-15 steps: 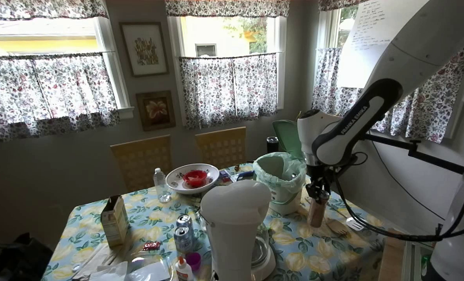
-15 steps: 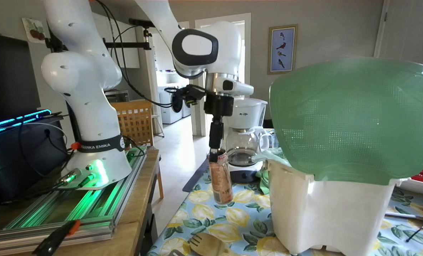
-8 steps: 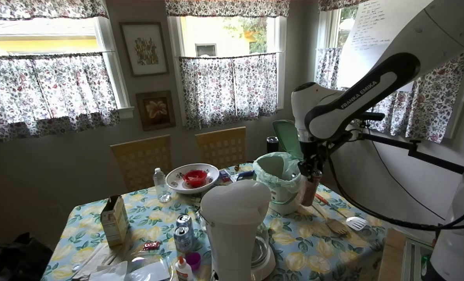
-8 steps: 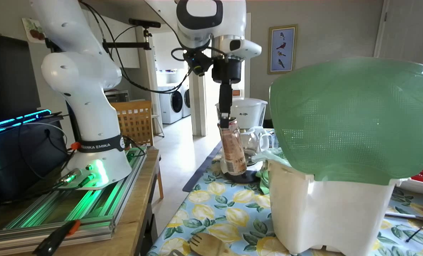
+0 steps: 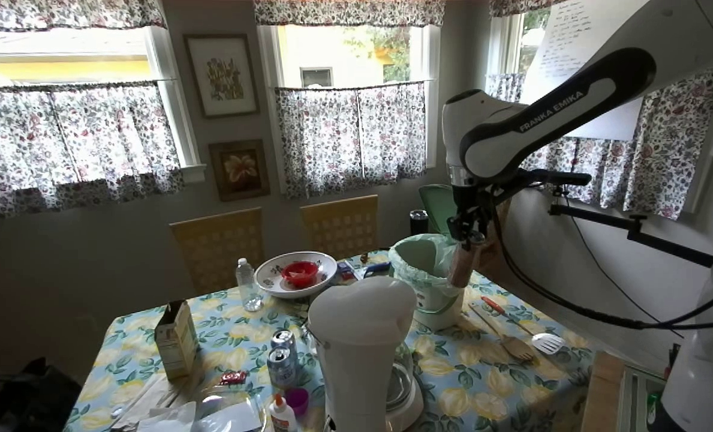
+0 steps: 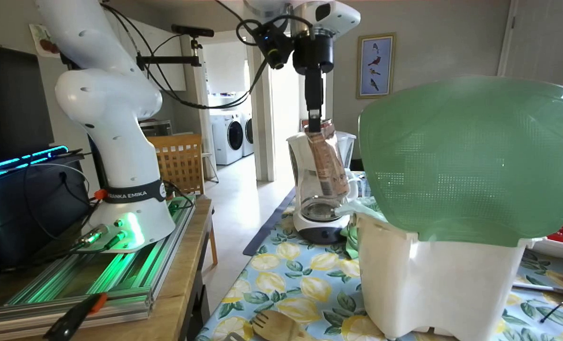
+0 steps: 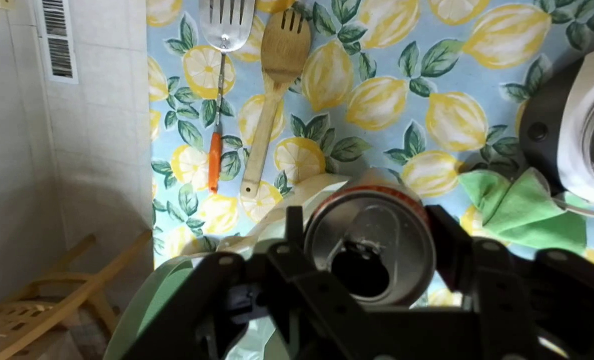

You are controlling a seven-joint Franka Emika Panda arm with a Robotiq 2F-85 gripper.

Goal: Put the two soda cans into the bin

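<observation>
My hand (image 7: pixel 368 236), closed snugly on the orange-brown soda can (image 6: pixel 329 166), had raised it beside the bin (image 6: pixel 440 284) to about rim height. A carry inward seemed next.

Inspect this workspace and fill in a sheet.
Surface: lemon-print cloth, bearing loose items.
Job's things: orange-brown can held tilted beside the bin, not inside; two blue-grey cans upright on the cloth; bin lined, lid raised.
Clutter: coffee maker, red bowl within a white bowl, clear bottle, carton, glue bottle, purple cup, wooden fork, slotted spatula.
Gripper: closed on the orange-brown can's top end.
Cables: black, looping slack beside the arm; snags: nothing seen.
Surroundings: flowered curtains, chairs, framed pictures; people: nothing seen.
</observation>
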